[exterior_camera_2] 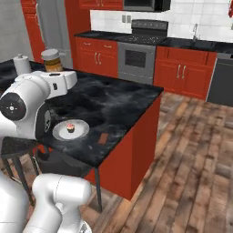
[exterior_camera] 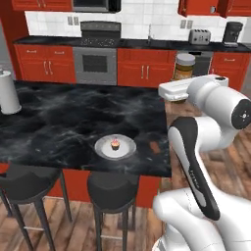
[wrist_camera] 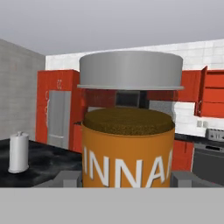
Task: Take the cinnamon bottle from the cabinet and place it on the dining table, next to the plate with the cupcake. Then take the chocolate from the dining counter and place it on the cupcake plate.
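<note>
Left base view. Cinnamon bottle (exterior_camera: pixel 185 67) stands upright, long axis vertical, grey cap on top, just beyond the white hand, up in the air past the right edge of the dining table (exterior_camera: pixel 59 117). Gripper (exterior_camera: pixel 182 78) holds the bottle's lower part; fingers hidden behind the hand. On the near part of the table, the plate with the cupcake (exterior_camera: pixel 104 149), the cupcake (exterior_camera: pixel 115 144) at its middle. A small brown bar (exterior_camera: pixel 155 147) lies on the marble just right of the plate. White roll on a stand (exterior_camera: pixel 8 92) at the far left.

Right base view. Bottle (exterior_camera_2: pixel 53 61) rises upright above the white hand, over the left part of the table (exterior_camera_2: pixel 118 100); pale label band visible, writing too small to read. Gripper (exterior_camera_2: pixel 55 71) around its lower part. Plate (exterior_camera_2: pixel 81 132) and cupcake (exterior_camera_2: pixel 70 128) near, brown bar (exterior_camera_2: pixel 103 138) just right of them.

Hand view. Bottle (wrist_camera: pixel 127 131) is very close, upright between the two grey finger pads (wrist_camera: pixel 64 179), one at each lower side, pinching its orange body. White letters "INNA" readable on the label; brown powder above, grey cap on top. Open red cabinet (wrist_camera: pixel 213 94) at far right.
</note>
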### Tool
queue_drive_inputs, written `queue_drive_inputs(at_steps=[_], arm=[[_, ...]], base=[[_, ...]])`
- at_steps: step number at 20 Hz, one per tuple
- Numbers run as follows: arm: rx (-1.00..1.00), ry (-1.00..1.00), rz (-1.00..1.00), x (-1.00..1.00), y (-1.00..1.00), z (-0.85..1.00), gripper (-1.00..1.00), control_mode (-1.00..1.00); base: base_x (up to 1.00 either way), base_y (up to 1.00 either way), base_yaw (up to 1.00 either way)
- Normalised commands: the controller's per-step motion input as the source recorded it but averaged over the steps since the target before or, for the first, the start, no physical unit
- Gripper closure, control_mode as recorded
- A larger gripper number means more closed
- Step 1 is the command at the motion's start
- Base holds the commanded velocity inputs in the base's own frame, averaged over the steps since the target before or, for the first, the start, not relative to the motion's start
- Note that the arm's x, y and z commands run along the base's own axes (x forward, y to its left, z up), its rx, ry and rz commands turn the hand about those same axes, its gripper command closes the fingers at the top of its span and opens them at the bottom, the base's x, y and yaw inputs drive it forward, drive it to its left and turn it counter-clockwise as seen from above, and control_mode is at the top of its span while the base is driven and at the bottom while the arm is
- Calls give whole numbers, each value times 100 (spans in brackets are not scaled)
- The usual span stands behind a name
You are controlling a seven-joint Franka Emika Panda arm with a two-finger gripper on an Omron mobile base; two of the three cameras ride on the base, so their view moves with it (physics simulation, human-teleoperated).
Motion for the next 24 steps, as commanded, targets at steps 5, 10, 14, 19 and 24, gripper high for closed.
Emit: queue_drive_inputs(at_steps=[5,10,14,19,24], arm=[[0,0,0,0,0,0,100,100],[0,0,0,0,0,0,100,100],[0,0,0,0,0,0,100,100],[0,0,0,0,0,0,100,100],[0,0,0,0,0,0,100,100]], base=[[-10,99,-29],[-4,84,-27],[0,52,-31],[0,21,-33],[3,0,-26]])
